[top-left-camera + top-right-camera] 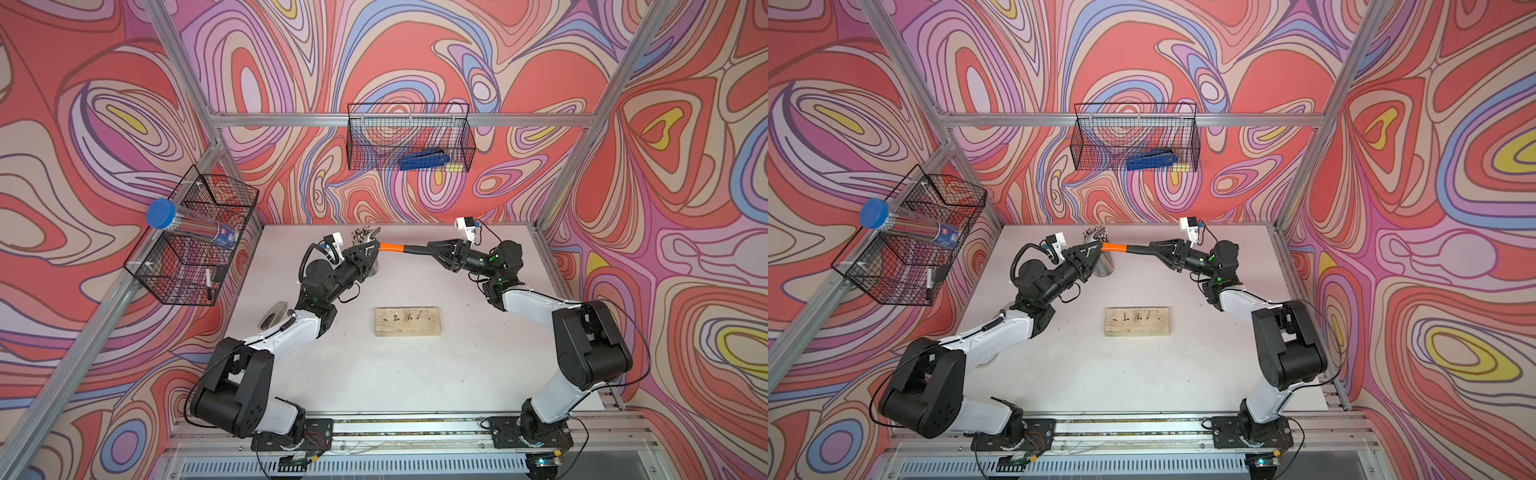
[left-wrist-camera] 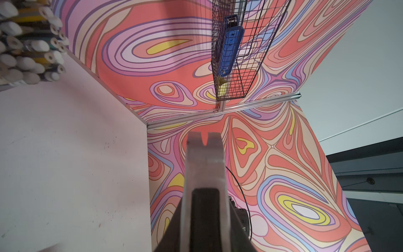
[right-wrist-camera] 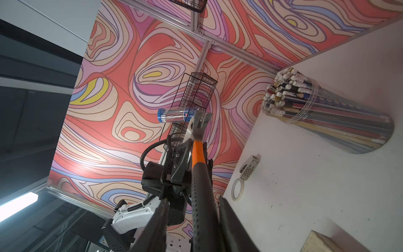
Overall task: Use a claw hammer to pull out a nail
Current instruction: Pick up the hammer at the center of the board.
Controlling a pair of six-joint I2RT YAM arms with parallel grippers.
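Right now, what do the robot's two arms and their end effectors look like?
The left arm and right arm each have white links between bulky black joint housings, black cables looped alongside, and small green lights. The left end effector and right end effector are black, triangular and skeletal.

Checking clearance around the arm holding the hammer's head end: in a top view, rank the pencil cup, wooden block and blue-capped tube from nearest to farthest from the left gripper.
From the left gripper:
1. Pencil cup, right beside it at the back of the table.
2. Wooden block, mid-table, toward the front.
3. Blue-capped tube, in the basket on the left wall.
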